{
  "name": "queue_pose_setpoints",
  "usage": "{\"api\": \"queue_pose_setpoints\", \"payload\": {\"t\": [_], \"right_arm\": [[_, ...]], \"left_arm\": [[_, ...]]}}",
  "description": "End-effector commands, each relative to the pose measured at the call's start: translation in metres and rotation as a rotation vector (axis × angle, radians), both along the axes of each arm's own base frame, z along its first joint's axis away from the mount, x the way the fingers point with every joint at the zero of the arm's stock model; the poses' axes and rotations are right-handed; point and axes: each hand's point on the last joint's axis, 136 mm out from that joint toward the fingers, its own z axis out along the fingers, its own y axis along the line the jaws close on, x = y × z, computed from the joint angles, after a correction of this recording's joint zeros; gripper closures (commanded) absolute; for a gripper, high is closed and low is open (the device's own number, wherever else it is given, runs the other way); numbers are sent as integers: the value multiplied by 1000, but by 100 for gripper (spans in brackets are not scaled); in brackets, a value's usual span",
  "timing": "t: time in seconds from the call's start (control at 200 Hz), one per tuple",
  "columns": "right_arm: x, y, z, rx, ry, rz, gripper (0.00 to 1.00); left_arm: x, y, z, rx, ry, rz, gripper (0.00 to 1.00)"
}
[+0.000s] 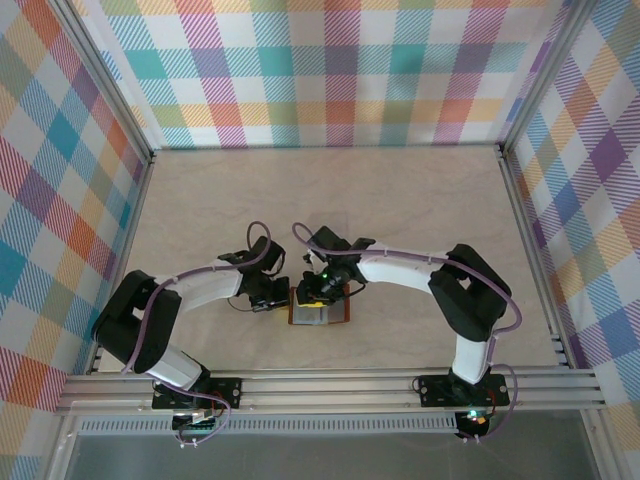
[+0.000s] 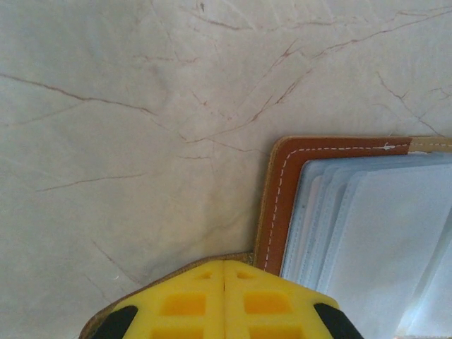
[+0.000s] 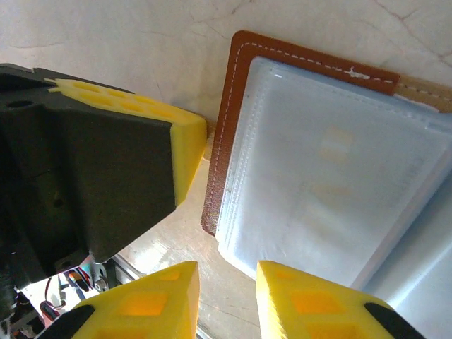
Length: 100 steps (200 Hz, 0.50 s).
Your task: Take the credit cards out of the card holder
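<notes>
The card holder (image 1: 318, 310) lies open on the table, brown stitched leather border (image 2: 282, 205) up, with frosted grey-blue sleeves (image 3: 332, 176) fanned across its inside. The credit cards are hidden inside those sleeves; faint yellowish marks show through the top one. My left gripper (image 2: 224, 265) is shut, its tips resting on the tan edge at the card holder's left side. One of its yellow fingers (image 3: 187, 148) sits against the border (image 3: 226, 141). My right gripper (image 3: 226, 282) hovers open with a narrow gap over the sleeves' near left corner, nothing between its fingers.
The marble-patterned table top (image 1: 330, 200) stretches away behind the card holder. Checked walls (image 1: 330, 70) close in the back and both sides. An aluminium rail (image 1: 330, 385) runs along the near edge, just behind both arms' bases.
</notes>
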Motion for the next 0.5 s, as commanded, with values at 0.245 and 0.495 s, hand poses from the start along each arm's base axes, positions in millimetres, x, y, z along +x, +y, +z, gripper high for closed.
{"api": "queue_pose_setpoints", "payload": {"t": [0.245, 0.495], "right_arm": [[2, 18, -16, -36, 30, -23, 72], [-3, -11, -41, -190, 33, -58, 67]], "left_arm": [[-23, 8, -23, 22, 70, -18, 94], [-24, 9, -22, 26, 76, -20, 94]]}}
